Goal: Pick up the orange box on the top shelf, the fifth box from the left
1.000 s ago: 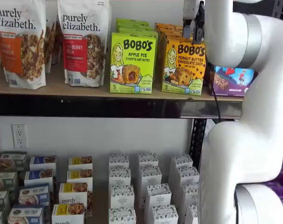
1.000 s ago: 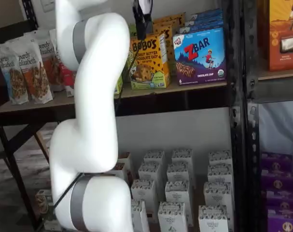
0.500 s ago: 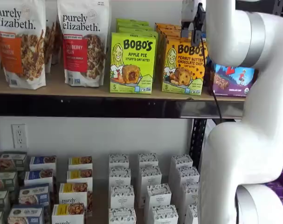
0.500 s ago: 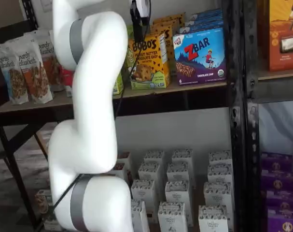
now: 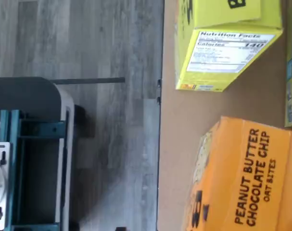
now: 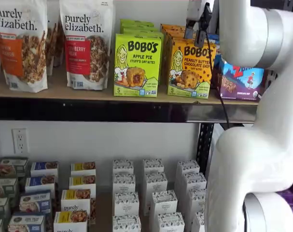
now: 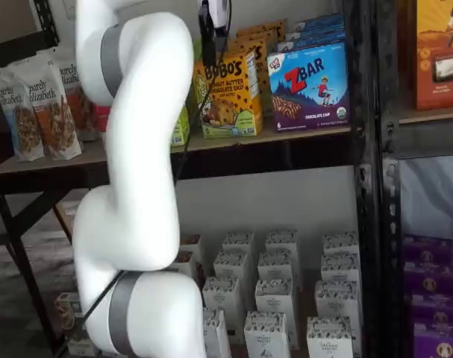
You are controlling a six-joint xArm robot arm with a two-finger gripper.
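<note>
The orange box (image 6: 190, 67) stands front-row on the top shelf (image 6: 112, 94), label outward for easy reach. At its twelve o'clock hangs the gripper (image 6: 193, 33), jaws apart, ready to straddle it.

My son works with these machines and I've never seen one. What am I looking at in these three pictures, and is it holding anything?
The big white jointed thing is a robot arm standing before store shelves. Two pictures come from fixed cameras facing the shelves; the third comes from a camera on the arm's wrist, looking down. At the arm's end is its tool, white with black fingers, at the top of the orange box on the top shelf. Beside that stand a green box, a blue box and granola bags. The fingers are open and do not grip the orange box.
</note>
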